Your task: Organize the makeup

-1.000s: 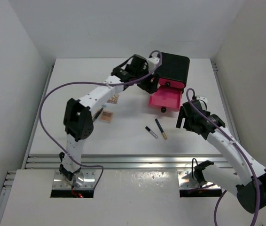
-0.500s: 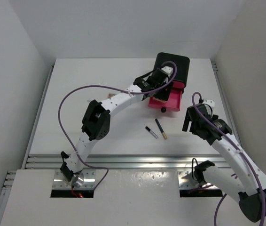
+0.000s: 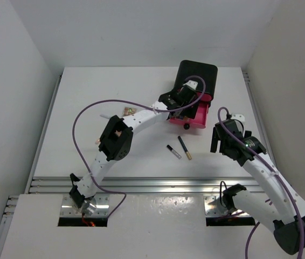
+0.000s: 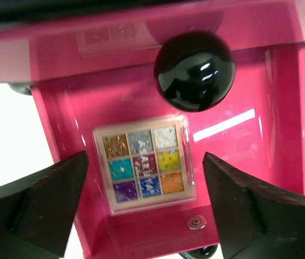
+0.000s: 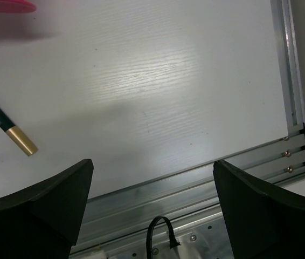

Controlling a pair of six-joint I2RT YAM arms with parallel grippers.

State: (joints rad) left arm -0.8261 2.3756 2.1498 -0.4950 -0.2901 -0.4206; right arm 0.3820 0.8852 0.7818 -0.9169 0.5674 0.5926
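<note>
Eyeshadow palette [image 4: 143,164] in pink drawer [image 4: 260,151], left claw [image 4: 145,174] spread

The left arm [image 3: 136,121] stretches a long way out from its base. The elbow is bent low over the surface [image 3: 88,108], and the forearm runs diagonally toward the back right. The left hand [image 4: 144,189] points downward, its two dark fingers [image 4: 39,202] spread wide with nothing clamped between them. The right arm [image 3: 265,172] swings out to the right to its elbow, and the forearm angles back inward. The right hand [image 5: 152,199] hangs above the surface, facing down, also spread wide and gripping nothing.
</note>
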